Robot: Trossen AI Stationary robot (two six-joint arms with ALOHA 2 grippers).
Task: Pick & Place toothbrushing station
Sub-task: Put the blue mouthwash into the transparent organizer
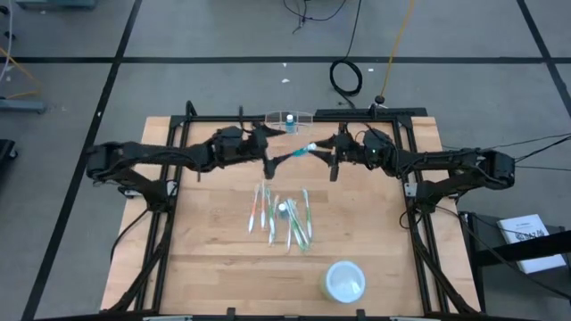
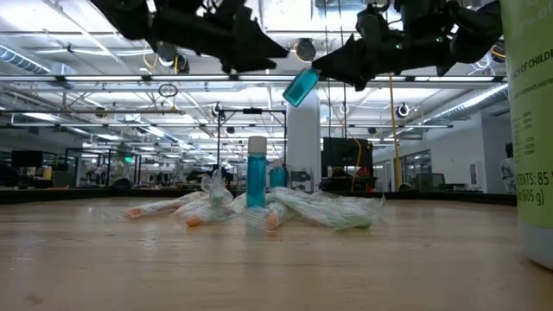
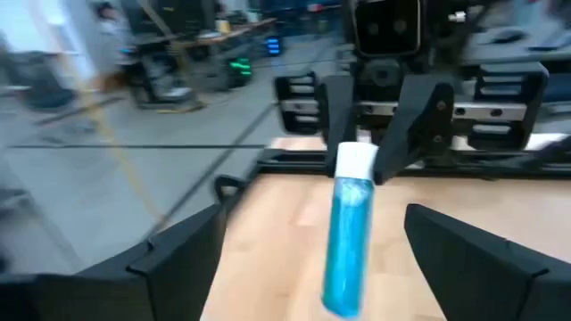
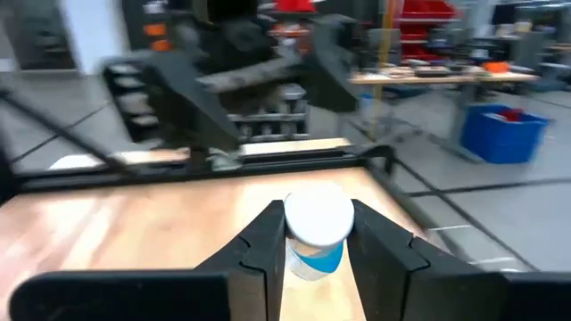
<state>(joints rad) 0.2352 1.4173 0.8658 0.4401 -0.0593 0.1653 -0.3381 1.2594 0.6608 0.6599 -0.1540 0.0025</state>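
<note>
The see-through holder cup (image 1: 290, 119) sits at the far edge of the table (image 1: 205, 259), in the middle. Something small and blue seems to be in it, but I cannot tell what it is. Just in front of the cup, up in the air, the two arms meet nose to nose. Between them is a blue tube (image 1: 301, 152) with a white cap. The right gripper (image 4: 318, 236) is pinching the tube at its white cap, so the tube hangs from that claw. The left gripper (image 1: 268, 162) is on the other side of the tube. Its fingers are spread wide, one on each side of the tube, and they do not touch it. So I think only the right arm is carrying the tube now. The tube is near the cup but not in it, so that step is not done. Farther from the cup, toward the middle of the table, lies a pile of wrapped toothbrushes (image 1: 284, 218). Another little blue tube (image 2: 257, 171) stands up in that pile. None of these is in the cup yet, so most of the job looks like it is left to do. A round tub (image 1: 345, 280) with a white lid stands farthest from the cup, at the near edge.
</note>
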